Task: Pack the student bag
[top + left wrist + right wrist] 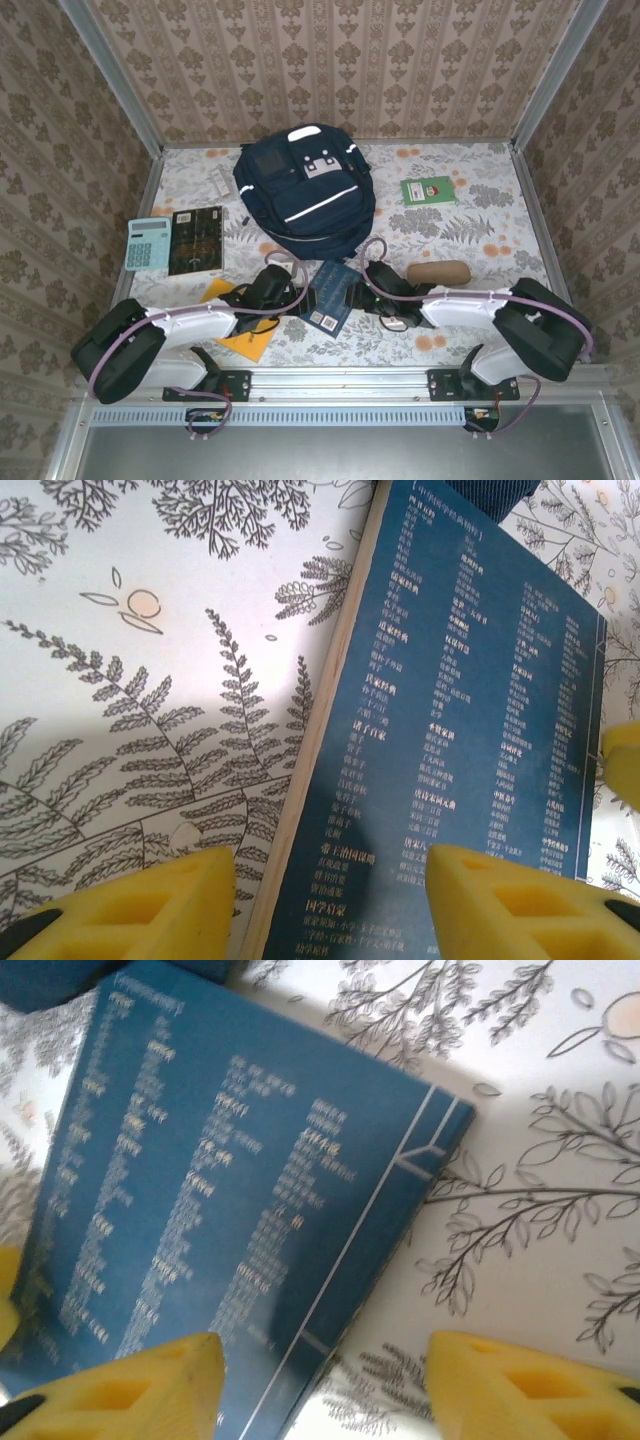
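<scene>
The student bag (305,195), navy blue with a white stripe, lies at the back middle of the table. In front of it lies a blue book (328,300) with pale print on its cover. My left gripper (296,290) hangs over the book's left edge. In the left wrist view this gripper (330,900) is open, one yellow finger (150,905) over the tablecloth and the other over the book (450,710). My right gripper (364,286) hangs over the right edge. Seen from the right wrist, that gripper (325,1380) is open astride the edge of the book (220,1190).
A light blue calculator (148,243) and a dark book (196,240) lie at the left. A yellow pad (245,342) pokes out under the left arm. A green booklet (428,190) sits at the back right and a brown case (438,272) beside the right arm.
</scene>
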`<state>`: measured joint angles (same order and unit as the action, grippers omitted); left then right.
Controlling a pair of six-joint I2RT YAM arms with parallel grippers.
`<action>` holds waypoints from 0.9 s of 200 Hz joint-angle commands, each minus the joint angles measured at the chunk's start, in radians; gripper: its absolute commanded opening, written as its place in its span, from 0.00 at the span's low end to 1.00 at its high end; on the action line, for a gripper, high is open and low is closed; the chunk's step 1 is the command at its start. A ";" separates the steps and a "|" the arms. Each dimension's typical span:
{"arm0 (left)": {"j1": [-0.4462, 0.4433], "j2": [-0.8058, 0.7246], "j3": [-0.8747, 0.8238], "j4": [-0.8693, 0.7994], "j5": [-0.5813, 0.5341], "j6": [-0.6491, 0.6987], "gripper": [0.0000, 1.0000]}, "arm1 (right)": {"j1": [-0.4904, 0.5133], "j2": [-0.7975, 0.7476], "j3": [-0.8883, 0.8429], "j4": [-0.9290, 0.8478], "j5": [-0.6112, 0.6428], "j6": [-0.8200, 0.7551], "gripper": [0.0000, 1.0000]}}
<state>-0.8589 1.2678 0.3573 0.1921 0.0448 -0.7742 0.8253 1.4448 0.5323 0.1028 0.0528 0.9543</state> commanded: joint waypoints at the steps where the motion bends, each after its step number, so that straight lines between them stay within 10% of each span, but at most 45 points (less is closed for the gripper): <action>1: -0.016 -0.005 -0.034 -0.025 0.004 -0.002 0.52 | 0.007 0.102 0.067 0.090 -0.039 0.019 0.53; 81: -0.109 0.003 0.011 -0.056 -0.037 -0.033 0.51 | -0.095 0.196 0.262 0.016 -0.109 -0.099 0.52; 180: -0.112 -0.048 0.006 -0.169 -0.129 -0.030 0.43 | -0.055 0.032 0.063 -0.003 -0.073 -0.050 0.61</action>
<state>-0.9619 1.2171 0.3534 0.0921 -0.0536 -0.7937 0.7479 1.5002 0.6418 0.0887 -0.0196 0.8715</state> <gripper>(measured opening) 0.474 0.617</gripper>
